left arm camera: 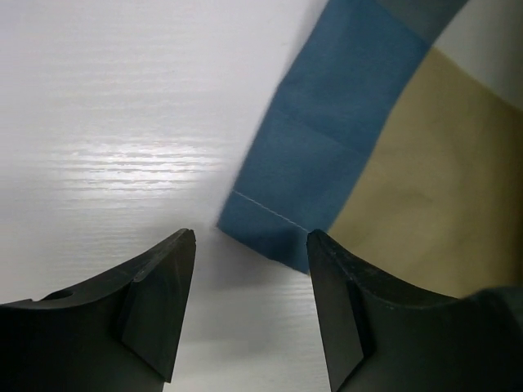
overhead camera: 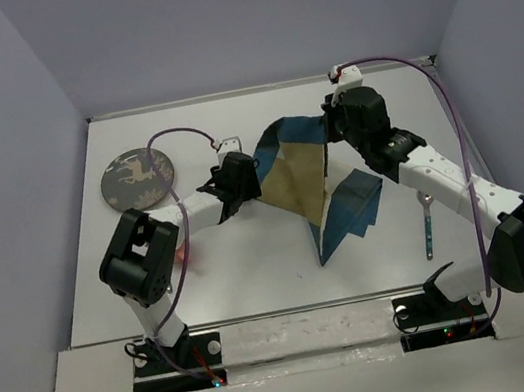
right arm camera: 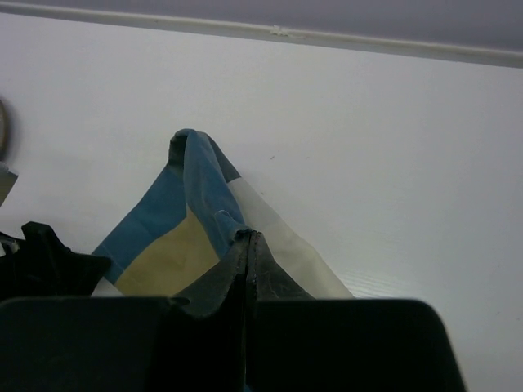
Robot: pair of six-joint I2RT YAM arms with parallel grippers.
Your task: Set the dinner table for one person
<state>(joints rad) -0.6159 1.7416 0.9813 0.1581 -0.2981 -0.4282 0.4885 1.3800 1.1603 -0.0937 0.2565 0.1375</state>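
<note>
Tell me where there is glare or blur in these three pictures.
Left wrist: streaky glare on the dinner table, the checked mat blurred at its edge. Right wrist: the right pincer dark, out of focus. Top external: even light, only faint shadows.

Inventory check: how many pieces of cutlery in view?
1: a slim utensil with a silver head and a teal-blue handle on the white table's right side, beside the right arm. More may hide beneath the blue-tan checked cloth.

Light fell bright and even from above; soft glare streaked the bench (left arm camera: 122,159), its foreground dark and blurred.
</note>
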